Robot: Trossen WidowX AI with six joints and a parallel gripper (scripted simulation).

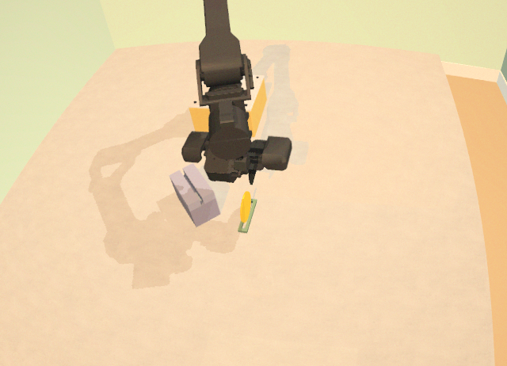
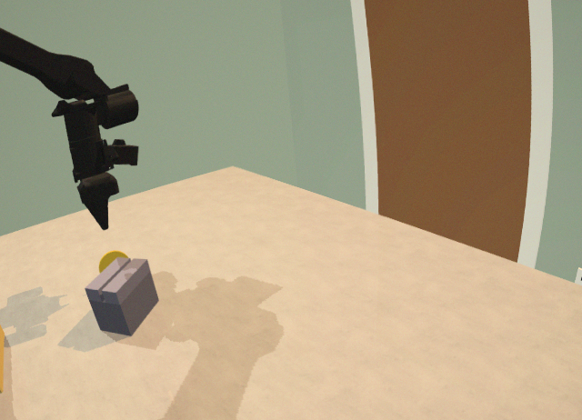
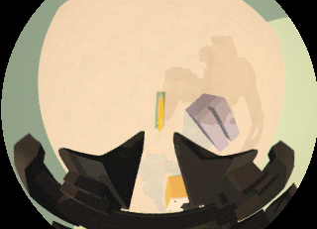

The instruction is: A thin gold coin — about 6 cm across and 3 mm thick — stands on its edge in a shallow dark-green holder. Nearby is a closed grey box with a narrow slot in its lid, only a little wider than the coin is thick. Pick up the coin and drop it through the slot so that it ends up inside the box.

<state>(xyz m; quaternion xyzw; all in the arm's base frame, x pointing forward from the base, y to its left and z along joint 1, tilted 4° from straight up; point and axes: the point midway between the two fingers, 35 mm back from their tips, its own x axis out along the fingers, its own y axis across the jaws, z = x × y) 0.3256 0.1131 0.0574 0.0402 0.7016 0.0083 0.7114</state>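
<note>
Gold marks our coin [image 1: 245,207] [image 2: 112,260] [image 3: 160,113], on edge in the green holder [image 1: 243,230] [image 3: 158,106] just below centre of the top view. We take it that the holder keeps the coin upright so that fingers can close on its two flat faces and carry it slot-ready. Our gripper [image 2: 105,227] [image 3: 158,134] is above the table, apart from the coin, its fingers parted with nothing between them; in the wrist view the coin lies ahead of that gap. The grey box [image 1: 196,195] [image 2: 123,295] [image 3: 213,121], left of the coin in the top view, has its slot facing up, set at an angle to the coin, so we'd expect to turn the wrist before dropping it. What the box contains, we cannot tell; the holder bears the coin.
</note>
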